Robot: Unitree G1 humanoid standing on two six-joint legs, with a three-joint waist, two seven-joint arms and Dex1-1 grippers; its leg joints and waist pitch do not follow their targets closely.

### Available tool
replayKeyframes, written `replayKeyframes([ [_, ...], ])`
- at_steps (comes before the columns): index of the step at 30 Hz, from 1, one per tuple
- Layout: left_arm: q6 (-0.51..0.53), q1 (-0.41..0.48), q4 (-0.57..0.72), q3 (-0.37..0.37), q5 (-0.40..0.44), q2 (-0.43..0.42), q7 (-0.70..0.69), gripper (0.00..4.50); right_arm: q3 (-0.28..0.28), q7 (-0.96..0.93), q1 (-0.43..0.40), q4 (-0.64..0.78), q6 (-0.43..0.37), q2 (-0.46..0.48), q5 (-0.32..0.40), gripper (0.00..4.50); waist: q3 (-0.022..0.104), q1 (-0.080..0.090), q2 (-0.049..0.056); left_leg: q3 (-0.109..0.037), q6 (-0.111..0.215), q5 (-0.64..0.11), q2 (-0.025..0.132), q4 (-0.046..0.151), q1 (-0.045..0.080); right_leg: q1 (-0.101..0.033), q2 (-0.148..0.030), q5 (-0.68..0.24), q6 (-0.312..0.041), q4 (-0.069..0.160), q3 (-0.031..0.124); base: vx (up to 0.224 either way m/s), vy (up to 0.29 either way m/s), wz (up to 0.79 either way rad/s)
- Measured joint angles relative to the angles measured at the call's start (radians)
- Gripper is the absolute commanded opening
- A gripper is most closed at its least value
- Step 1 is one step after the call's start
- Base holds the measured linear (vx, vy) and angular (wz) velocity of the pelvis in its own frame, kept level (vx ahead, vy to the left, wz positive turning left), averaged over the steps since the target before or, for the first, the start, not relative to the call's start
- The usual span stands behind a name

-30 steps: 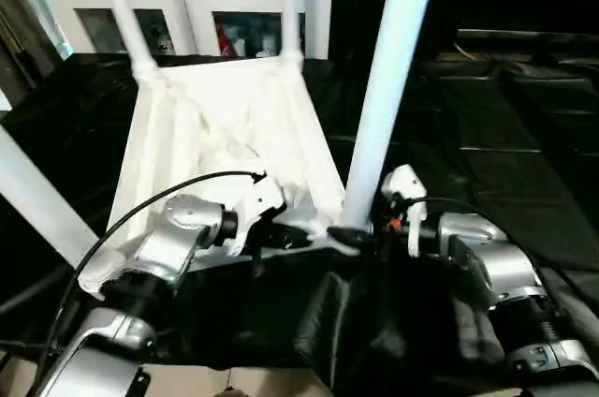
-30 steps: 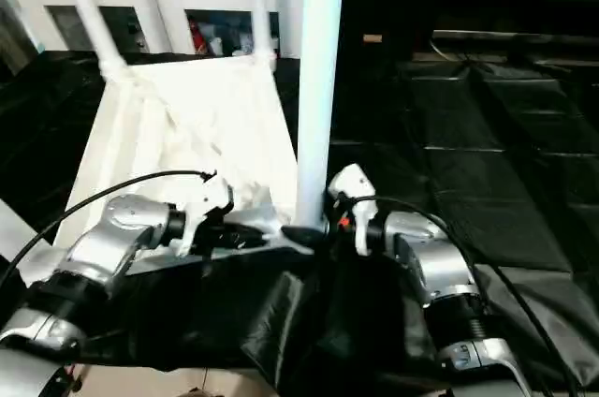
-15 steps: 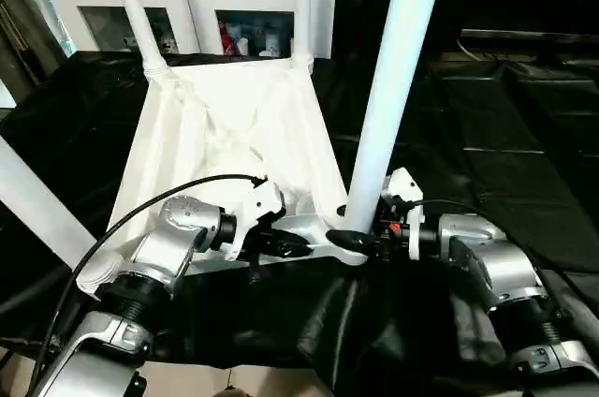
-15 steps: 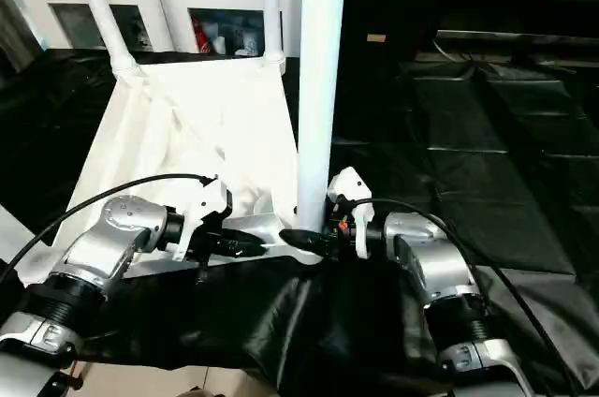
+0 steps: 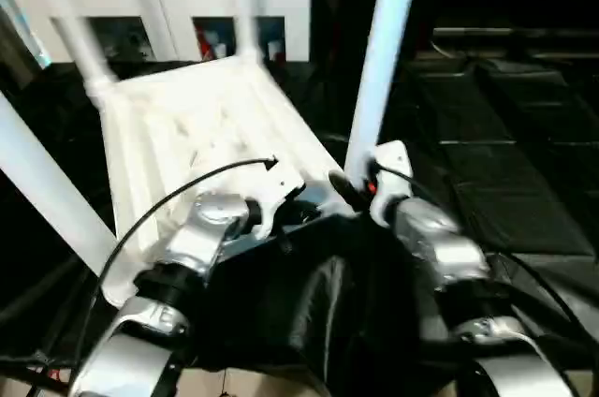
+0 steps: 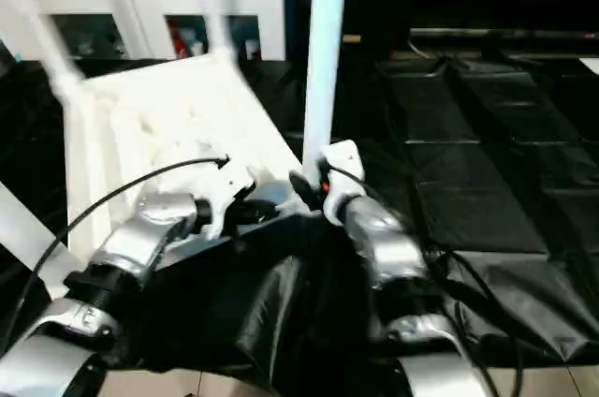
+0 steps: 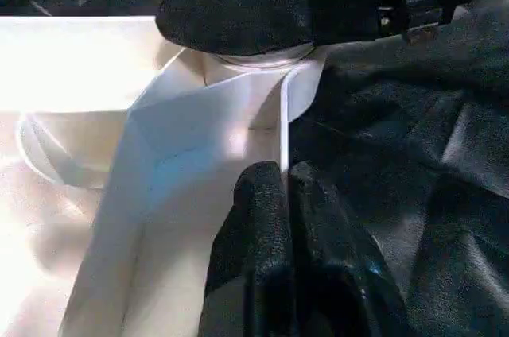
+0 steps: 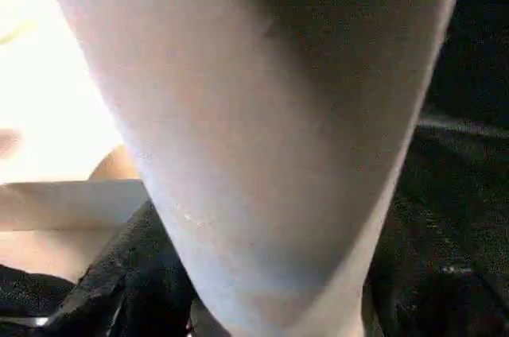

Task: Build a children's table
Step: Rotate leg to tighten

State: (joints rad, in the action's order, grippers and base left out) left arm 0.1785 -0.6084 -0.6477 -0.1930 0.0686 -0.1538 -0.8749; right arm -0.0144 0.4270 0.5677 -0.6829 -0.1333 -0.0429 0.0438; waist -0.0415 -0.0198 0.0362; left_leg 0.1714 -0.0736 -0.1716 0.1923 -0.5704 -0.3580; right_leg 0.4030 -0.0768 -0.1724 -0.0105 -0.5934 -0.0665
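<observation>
The children's table (image 5: 178, 135) lies upside down on black cloth, ribbed underside up, with white legs standing up from its corner sockets. My left gripper (image 7: 278, 218) is shut on the thin near rim (image 7: 283, 138) of the top, close to the near right corner socket. My right gripper (image 5: 346, 193) is closed around the foot of the near right leg (image 5: 379, 69), just above that socket. One of its black fingers (image 7: 262, 3) lies across the leg's base. In the right wrist view the leg (image 8: 254, 138) passes close in front, with a finger (image 8: 135, 273) beside it.
A white cabinet (image 5: 168, 4) with glass-fronted compartments stands behind the table. Black cloth (image 5: 487, 135) covers the work surface, with folds bunched at the near edge between my forearms. The near left leg (image 5: 42, 182) slants across the left side.
The whole picture has shifted and tilted with the camera. My right gripper's jaws have narrowed onto the foot of the near right leg. The left gripper still holds the rim.
</observation>
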Motion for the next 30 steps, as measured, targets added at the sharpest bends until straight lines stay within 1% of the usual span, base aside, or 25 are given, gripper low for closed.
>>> replayKeyframes([
  [1, 0.000, 0.000, 0.000, 0.000, 0.000, 0.000, -0.002, 0.00, 0.000, 0.002, 0.000, -0.001, 0.003, 0.000, 0.000, 2.79, 0.000, 0.000, 0.000, 0.000, 0.000, 0.000, 0.000, 0.001, 0.000, 0.000, 0.000, 0.001, -0.001, 0.000, 0.000, 0.000, 0.000, 0.00],
  [3, 0.000, 0.001, 0.000, 0.000, 0.000, -0.001, -0.012, 0.00, -0.001, 0.030, -0.001, 0.001, 0.001, -0.006, 0.002, 3.11, 0.000, -0.002, 0.000, 0.000, 0.000, 0.000, 0.000, 0.002, -0.001, 0.000, 0.000, 0.002, -0.003, 0.000, 0.000, 0.000, 0.000, 0.00],
  [5, 0.000, 0.002, 0.000, 0.001, 0.000, -0.003, -0.022, 0.00, -0.002, 0.066, -0.006, 0.012, -0.009, -0.011, 0.011, 3.20, 0.000, -0.003, 0.000, 0.000, 0.000, 0.000, 0.000, 0.003, 0.000, 0.000, 0.000, 0.002, -0.003, -0.001, -0.001, 0.000, 0.000, 0.00],
  [6, 0.000, 0.002, 0.000, 0.002, 0.000, -0.007, -0.030, 0.00, -0.002, 0.080, -0.010, 0.015, -0.011, -0.013, 0.020, 3.33, 0.000, -0.003, 0.000, 0.000, 0.000, 0.000, 0.000, 0.003, 0.000, 0.000, 0.000, 0.001, -0.002, -0.001, -0.001, 0.000, 0.000, 0.00],
  [7, 0.000, 0.004, 0.003, 0.002, -0.001, -0.010, -0.037, 0.00, -0.002, 0.096, -0.012, 0.018, -0.012, -0.017, 0.028, 3.33, 0.000, -0.003, 0.000, 0.000, 0.000, 0.000, 0.000, 0.003, 0.000, 0.000, 0.000, 0.001, -0.002, -0.001, -0.001, 0.000, 0.000, 0.00],
  [8, 0.000, 0.007, 0.008, 0.002, -0.002, -0.014, -0.045, 0.00, -0.002, 0.120, -0.015, 0.021, -0.014, -0.023, 0.033, 3.56, 0.000, -0.003, 0.000, 0.000, 0.000, 0.000, 0.000, 0.003, 0.000, 0.000, 0.000, 0.002, -0.003, 0.000, -0.001, 0.000, 0.000, 0.00],
  [10, 0.000, 0.011, 0.016, 0.002, -0.006, -0.025, -0.070, 0.00, 0.000, 0.169, -0.019, 0.027, -0.016, -0.033, 0.038, 3.65, 0.000, -0.003, 0.000, 0.000, 0.000, 0.000, 0.000, 0.003, -0.001, 0.000, 0.000, 0.002, -0.004, 0.000, -0.001, 0.000, 0.000, 0.00],
  [13, 0.000, 0.025, 0.041, 0.000, -0.020, -0.046, -0.131, 0.00, 0.013, 0.268, -0.030, 0.048, -0.032, -0.059, 0.047, 3.99, 0.000, -0.012, 0.001, 0.000, 0.000, 0.000, 0.000, 0.003, 0.000, 0.001, 0.000, 0.002, -0.004, 0.000, -0.001, 0.000, 0.000, 0.00],
  [18, 0.000, 0.037, 0.058, -0.009, -0.042, -0.079, -0.207, 0.00, 0.047, 0.407, -0.055, 0.095, -0.062, -0.112, 0.080, 3.99, -0.001, -0.018, 0.001, 0.000, 0.000, 0.000, 0.000, 0.003, 0.000, 0.001, 0.000, 0.003, -0.005, 0.000, -0.001, 0.000, 0.000, 0.00],
  [22, 0.001, 0.053, 0.087, -0.018, -0.056, -0.104, -0.258, 0.00, 0.069, 0.500, -0.070, 0.127, -0.084, -0.147, 0.085, 3.99, -0.001, -0.024, 0.001, 0.000, 0.000, 0.000, 0.001, 0.003, -0.001, 0.002, 0.000, 0.003, -0.005, 0.000, -0.001, 0.000, 0.000, 0.00],
  [27, 0.023, 0.077, 0.133, -0.035, -0.075, -0.136, -0.329, 0.00, 0.109, 0.607, -0.098, 0.175, -0.105, -0.199, 0.104, 3.99, -0.002, -0.037, 0.000, 0.000, 0.000, 0.000, 0.001, 0.003, -0.001, 0.002, 0.000, 0.003, -0.005, 0.001, -0.001, 0.000, 0.000, 0.00],
  [30, 0.040, 0.085, 0.154, -0.040, -0.079, -0.147, -0.350, 0.00, 0.116, 0.633, -0.098, 0.185, -0.123, -0.206, 0.114, 3.67, -0.002, -0.040, 0.000, 0.000, 0.000, 0.000, 0.001, 0.003, -0.001, 0.002, 0.000, 0.003, -0.005, 0.001, -0.001, 0.000, 0.000, 0.00],
])
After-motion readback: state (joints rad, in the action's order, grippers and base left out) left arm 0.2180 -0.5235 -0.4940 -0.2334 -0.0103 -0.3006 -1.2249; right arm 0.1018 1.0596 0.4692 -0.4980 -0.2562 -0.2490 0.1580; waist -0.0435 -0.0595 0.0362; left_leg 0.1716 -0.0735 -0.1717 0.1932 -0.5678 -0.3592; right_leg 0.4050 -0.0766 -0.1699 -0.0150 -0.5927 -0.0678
